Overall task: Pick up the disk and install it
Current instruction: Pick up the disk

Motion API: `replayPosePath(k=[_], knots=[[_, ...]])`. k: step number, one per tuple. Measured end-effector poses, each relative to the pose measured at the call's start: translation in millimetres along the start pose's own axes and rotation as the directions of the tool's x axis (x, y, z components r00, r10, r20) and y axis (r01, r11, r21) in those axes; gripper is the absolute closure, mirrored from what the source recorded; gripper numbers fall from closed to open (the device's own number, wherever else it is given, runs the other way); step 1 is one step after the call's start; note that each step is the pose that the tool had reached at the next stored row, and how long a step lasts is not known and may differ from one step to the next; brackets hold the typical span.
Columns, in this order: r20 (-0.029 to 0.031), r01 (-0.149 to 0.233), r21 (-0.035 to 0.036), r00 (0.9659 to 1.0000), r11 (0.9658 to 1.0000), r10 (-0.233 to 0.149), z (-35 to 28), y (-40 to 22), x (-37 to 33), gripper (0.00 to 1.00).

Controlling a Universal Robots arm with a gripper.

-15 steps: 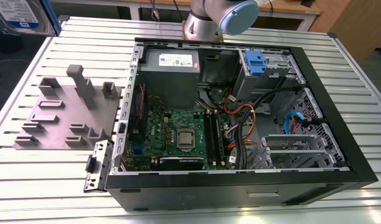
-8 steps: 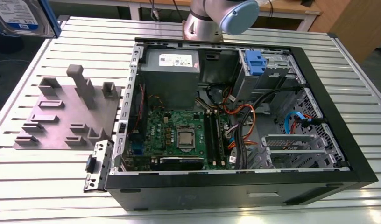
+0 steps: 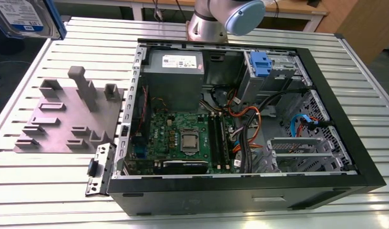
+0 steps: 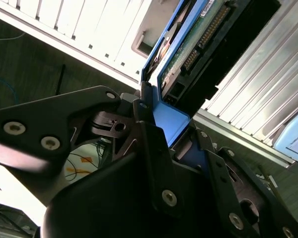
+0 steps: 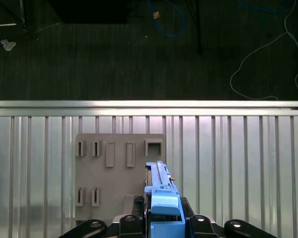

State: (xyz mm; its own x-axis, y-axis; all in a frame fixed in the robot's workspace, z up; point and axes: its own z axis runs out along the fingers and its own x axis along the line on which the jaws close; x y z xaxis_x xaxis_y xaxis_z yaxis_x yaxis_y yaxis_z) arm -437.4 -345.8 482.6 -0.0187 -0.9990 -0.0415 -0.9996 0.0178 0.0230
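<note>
Clearly the disk (image 3: 29, 16) is off the table (image 3: 373, 71) and in the air, at the far corner on the exterior view's left, well apart from the open computer case (image 3: 245, 193). In the second wrist view the gripper (image 4: 171, 130) is clamped narrow on the blue frame at one end of the disk (image 4: 188, 54), which stands out from the fingers edge-on. In the first wrist view it hangs above the grey plate (image 5: 119, 191).

The step in hand looks like the carry toward the case. To go well, I judge, it needs a firm squeeze on the plastic frame, since a hold at one end lets the drive swing. It also needs a path high over the case wall, clear of the orange cables (image 3: 244, 114). The bay by the blue bracket (image 3: 261, 64) seems the likely seat, though I cannot be sure.
</note>
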Motion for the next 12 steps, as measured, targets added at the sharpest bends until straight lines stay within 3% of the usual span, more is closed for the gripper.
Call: replayPosePath(k=[7,12], knots=[[0.0000,0.000,0.0001,1.0000,1.0000,0.000,-0.4,-1.6,8.4,0.63],[0.0001,0.000,0.0002,1.0000,1.0000,0.000,-0.4,-1.9,10.1,0.63]])
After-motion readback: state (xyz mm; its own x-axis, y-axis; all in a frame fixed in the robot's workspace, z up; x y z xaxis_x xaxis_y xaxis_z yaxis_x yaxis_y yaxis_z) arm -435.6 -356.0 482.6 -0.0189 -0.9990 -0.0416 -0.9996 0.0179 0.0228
